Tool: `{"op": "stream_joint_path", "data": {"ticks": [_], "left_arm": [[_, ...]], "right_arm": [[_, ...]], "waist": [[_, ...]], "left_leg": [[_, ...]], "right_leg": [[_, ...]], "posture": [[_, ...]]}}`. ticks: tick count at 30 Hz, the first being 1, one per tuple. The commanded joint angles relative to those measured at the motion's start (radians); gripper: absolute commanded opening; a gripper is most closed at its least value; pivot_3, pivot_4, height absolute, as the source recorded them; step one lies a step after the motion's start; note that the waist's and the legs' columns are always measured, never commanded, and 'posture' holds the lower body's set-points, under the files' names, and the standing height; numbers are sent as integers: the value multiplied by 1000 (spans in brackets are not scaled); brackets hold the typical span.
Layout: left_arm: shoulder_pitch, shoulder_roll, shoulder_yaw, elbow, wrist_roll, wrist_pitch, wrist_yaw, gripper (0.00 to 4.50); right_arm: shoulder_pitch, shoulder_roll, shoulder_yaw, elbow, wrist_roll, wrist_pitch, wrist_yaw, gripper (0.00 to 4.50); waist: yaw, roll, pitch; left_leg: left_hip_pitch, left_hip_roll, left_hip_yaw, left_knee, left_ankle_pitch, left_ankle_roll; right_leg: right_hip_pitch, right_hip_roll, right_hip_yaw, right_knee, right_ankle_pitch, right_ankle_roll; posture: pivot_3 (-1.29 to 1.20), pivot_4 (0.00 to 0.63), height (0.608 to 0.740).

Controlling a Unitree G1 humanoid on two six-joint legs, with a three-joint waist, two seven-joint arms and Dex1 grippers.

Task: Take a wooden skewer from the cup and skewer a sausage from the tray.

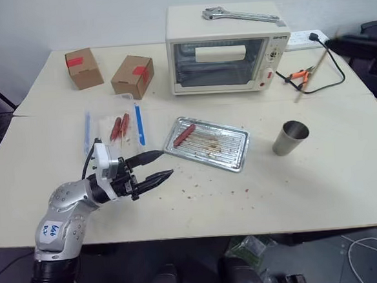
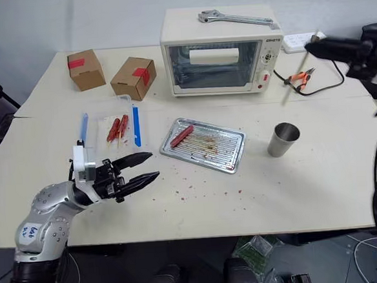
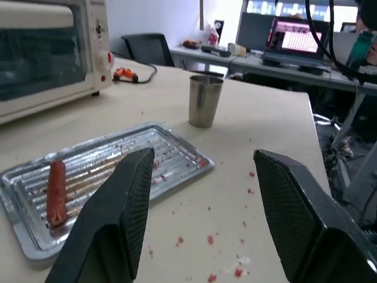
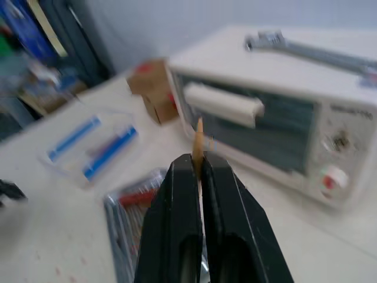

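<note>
You have the wooden skewer (image 4: 198, 137), a thin pale stick, pinched in the shut right pincer (image 4: 199, 168), well above the cup (image 1: 290, 138). Spearing remains: the smooth red-brown sausage (image 1: 183, 135) lies on the ridged, greasy tray (image 1: 236, 157) left of the cup. Your left pincer (image 1: 159, 165) gapes empty beside the tray.

On the pale table (image 2: 257, 195) a silver tray (image 2: 205, 145) holds one sausage (image 2: 181, 135) near its far-left corner, with the cup (image 2: 283, 139) upright to its right. The left gripper (image 2: 147, 168) hovers with fingers spread, left of the tray. At the right edge, the right gripper (image 2: 311, 46) is clamped on a wooden skewer (image 2: 296, 75) slanting down beside the toaster oven (image 2: 222, 51).
</note>
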State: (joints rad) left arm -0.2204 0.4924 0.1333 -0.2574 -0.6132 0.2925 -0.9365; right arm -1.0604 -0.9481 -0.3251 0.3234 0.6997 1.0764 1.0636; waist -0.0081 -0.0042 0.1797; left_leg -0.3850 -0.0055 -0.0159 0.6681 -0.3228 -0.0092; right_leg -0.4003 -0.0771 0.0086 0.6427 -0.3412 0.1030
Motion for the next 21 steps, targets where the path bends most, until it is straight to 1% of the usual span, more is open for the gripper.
{"op": "stream_joint_path", "data": {"ticks": [1, 4, 5, 8, 10, 14, 17, 21], "left_arm": [[-40, -82, -32, 0, 44, -71, 79, 2864], [-77, -164, -56, 20, 84, -117, 146, 2864], [-89, -187, -63, 30, 99, -135, 165, 2864], [-112, -261, -100, 49, 133, -173, 212, 2864], [-123, -305, -121, 57, 152, -196, 240, 2864], [-137, -356, -151, 56, 156, -214, 260, 2864], [-146, -377, -164, 50, 155, -218, 276, 2864], [-148, -380, -164, 50, 150, -218, 282, 2864]], "right_arm": [[85, 254, -154, -218, 212, 132, -232, 63], [135, 477, -270, -323, 355, 176, -473, 63], [150, 534, -292, -346, 397, 184, -544, 63], [217, 665, -296, -427, 517, 192, -699, 63], [253, 729, -287, -464, 597, 177, -795, 63], [309, 783, -250, -502, 712, 131, -922, 63], [347, 782, -217, -521, 770, 97, -971, 63], [395, 760, -168, -543, 833, 56, -1003, 63]], "waist": [[2, -1, -1], [9, -1, -1], [13, -1, -1], [20, -1, -1], [20, -1, -1], [14, -1, -1], [5, -1, -1], [1, -1, -1]], "left_leg": [[0, 0, 0, 0, 0, -1], [-2, 0, -1, 3, 2, -2], [-6, -1, -1, 5, 2, -2], [-17, -2, -4, 15, 1, -1], [-18, -3, -3, 16, 1, 0], [-17, -4, -2, 16, 2, 2], [-17, -4, -2, 16, 2, 2], [-17, -3, -2, 15, 2, 2]], "right_leg": [[0, 0, 0, 1, 0, 0], [-1, 0, -2, 8, 0, 0], [-6, 0, -1, 11, 0, 0], [-15, -1, -3, 16, 0, 1], [-14, -2, -2, 16, 1, 2], [-14, -2, -1, 16, 2, 3], [-14, -1, -1, 16, 2, 3], [-14, 0, -1, 16, 2, 3]], "posture": [[0, 150, 740], [0, 150, 740], [0, 150, 740], [0, 150, 740], [0, 150, 740], [0, 150, 740], [0, 150, 740], [0, 150, 740]]}}
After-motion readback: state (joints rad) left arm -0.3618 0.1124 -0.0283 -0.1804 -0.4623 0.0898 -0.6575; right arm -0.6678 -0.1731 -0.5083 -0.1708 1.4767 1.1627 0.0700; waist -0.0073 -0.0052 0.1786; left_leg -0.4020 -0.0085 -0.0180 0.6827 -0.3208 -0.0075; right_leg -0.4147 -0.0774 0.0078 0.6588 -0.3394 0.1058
